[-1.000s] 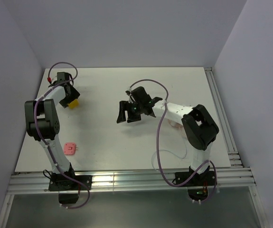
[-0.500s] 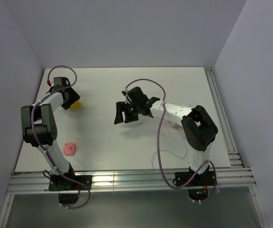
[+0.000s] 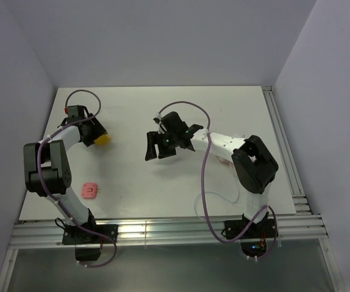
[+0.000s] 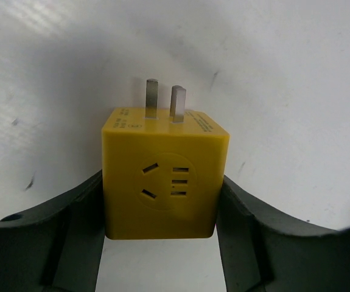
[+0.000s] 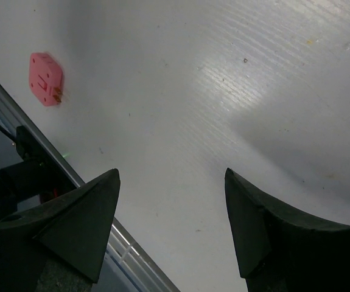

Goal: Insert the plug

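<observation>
A yellow cube adapter (image 4: 162, 182) with two metal prongs and a socket face lies on the white table (image 3: 181, 109). My left gripper (image 4: 161, 213) is shut on it, one dark finger against each side. From above, the cube (image 3: 103, 139) shows at the far left, at the tip of the left gripper (image 3: 94, 135). My right gripper (image 3: 156, 146) hangs over the table's middle, open, with nothing between its fingers (image 5: 89, 213). The plug shows in the left wrist view and from above. A thin white cable (image 3: 220, 196) loops beside the right arm's base.
A small pink square piece (image 3: 89, 190) with short pins lies near the front left; it also shows in the right wrist view (image 5: 45, 78). Metal rails (image 3: 162, 230) run along the front edge and the right side. Purple cables hang off both arms.
The left gripper has closed on the yellow cube and turned with it, the cube now slightly further right. The right gripper has drifted a little to the left.
</observation>
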